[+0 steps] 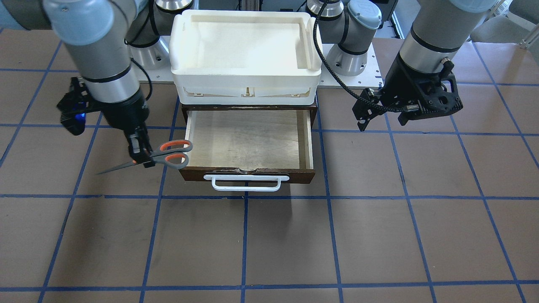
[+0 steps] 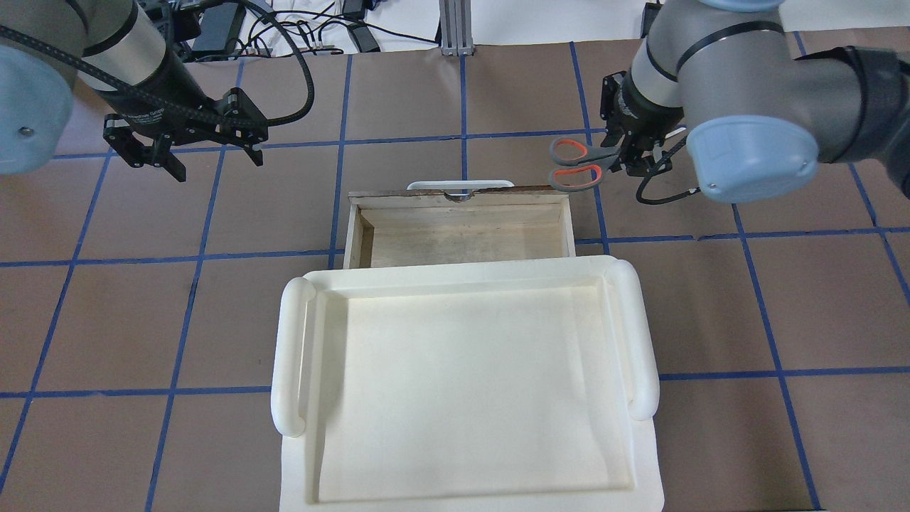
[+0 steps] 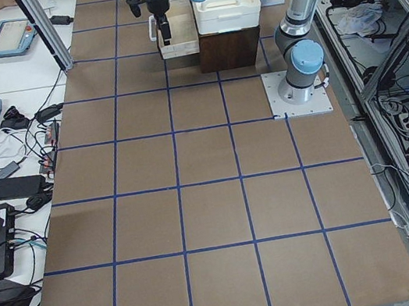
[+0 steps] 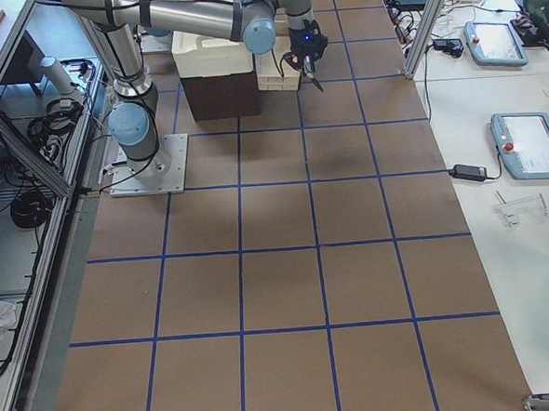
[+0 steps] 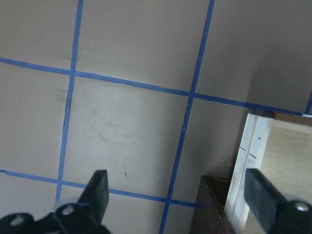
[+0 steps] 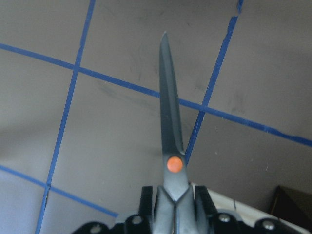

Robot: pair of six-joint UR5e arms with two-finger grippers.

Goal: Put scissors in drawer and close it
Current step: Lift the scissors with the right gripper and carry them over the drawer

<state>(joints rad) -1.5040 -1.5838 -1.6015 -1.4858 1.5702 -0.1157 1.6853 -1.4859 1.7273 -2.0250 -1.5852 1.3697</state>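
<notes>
The scissors (image 1: pixel 166 153) have dark blades, grey loops lined orange-red and an orange pivot dot (image 6: pixel 174 164). My right gripper (image 1: pixel 141 159) is shut on them near the pivot and holds them above the table. Their loops (image 2: pixel 574 165) are next to the drawer's front corner on my right, and the blades (image 6: pixel 169 117) point away from it. The drawer (image 1: pixel 252 173) is pulled open, with a pale plywood floor (image 2: pixel 462 235), a white bar handle (image 1: pixel 246 183) and nothing inside. My left gripper (image 2: pixel 217 162) is open and empty over the table on the drawer's other side; its fingers (image 5: pixel 97 190) frame bare table.
A white plastic tray (image 2: pixel 290 355) lies on the dark cabinet (image 1: pixel 313 110) that holds the drawer. The brown table bears a grid of blue tape lines (image 1: pixel 244 235). Cables (image 2: pixel 313 43) lie beyond the table's far edge.
</notes>
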